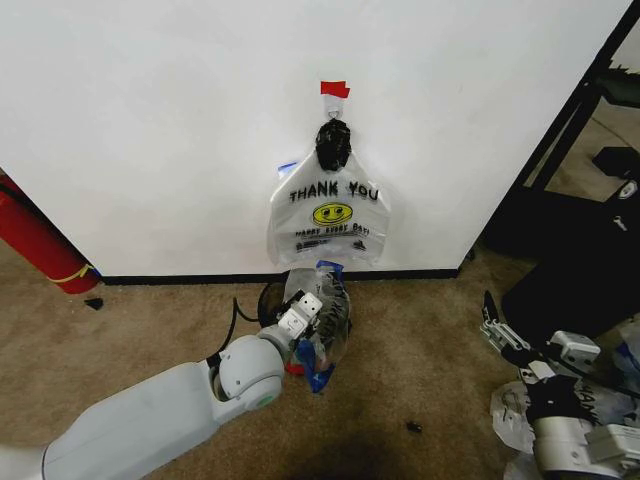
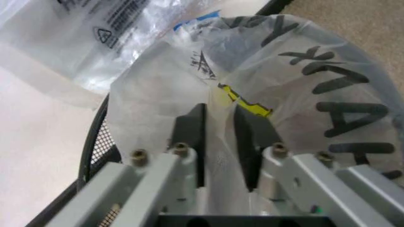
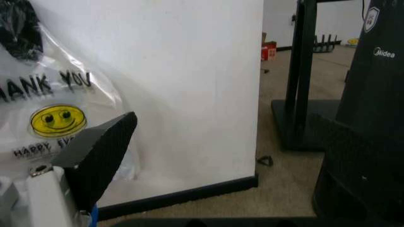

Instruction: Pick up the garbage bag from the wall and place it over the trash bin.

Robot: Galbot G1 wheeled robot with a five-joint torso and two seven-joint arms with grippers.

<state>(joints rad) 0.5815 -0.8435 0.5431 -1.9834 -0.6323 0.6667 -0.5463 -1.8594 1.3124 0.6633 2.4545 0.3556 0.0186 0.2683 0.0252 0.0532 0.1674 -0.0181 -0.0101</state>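
At the foot of the wall [image 1: 150,120], the left claw [image 2: 220,142] pinches the garbage bag [image 2: 265,85] narrowly over the wire-mesh trash bin [image 2: 94,142], apparently mid-placement, so spreading its mouth around the rim seems next, while the right claw [image 1: 497,325] waits aside, wide open.

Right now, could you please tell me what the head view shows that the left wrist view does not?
Head view's extras: the small red tape mark on the plain white wall, and the right gripper parked low at the robot's right. Left wrist view's extras: a close look at the left gripper closed on the film of the thin translucent blue-handled garbage bag. Shared: that bag spread over the round black wire-mesh trash bin.
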